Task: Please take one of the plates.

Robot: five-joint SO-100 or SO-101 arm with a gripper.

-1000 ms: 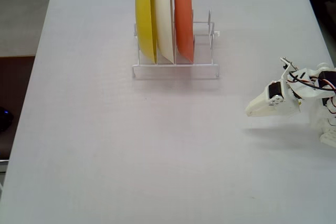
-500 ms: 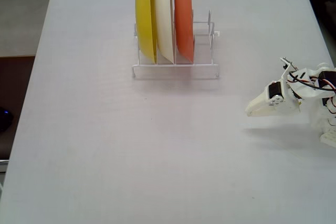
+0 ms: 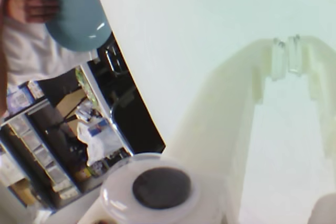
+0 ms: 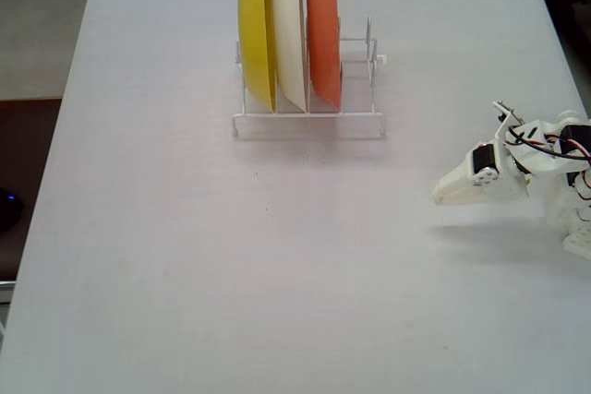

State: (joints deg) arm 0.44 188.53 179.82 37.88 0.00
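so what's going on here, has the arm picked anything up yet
Not yet. The arm sits folded at the table's right edge in the fixed view, its claw shut and empty, well away from the rack. A yellow plate, a cream plate and an orange plate stand upright in it. Off the table, a person's hand holds a blue-grey plate.

Had a white plastic arm (image 4: pixel 517 168) with black motors, thin red and black wires, and a pale cream pincer (image 3: pixel 286 56).
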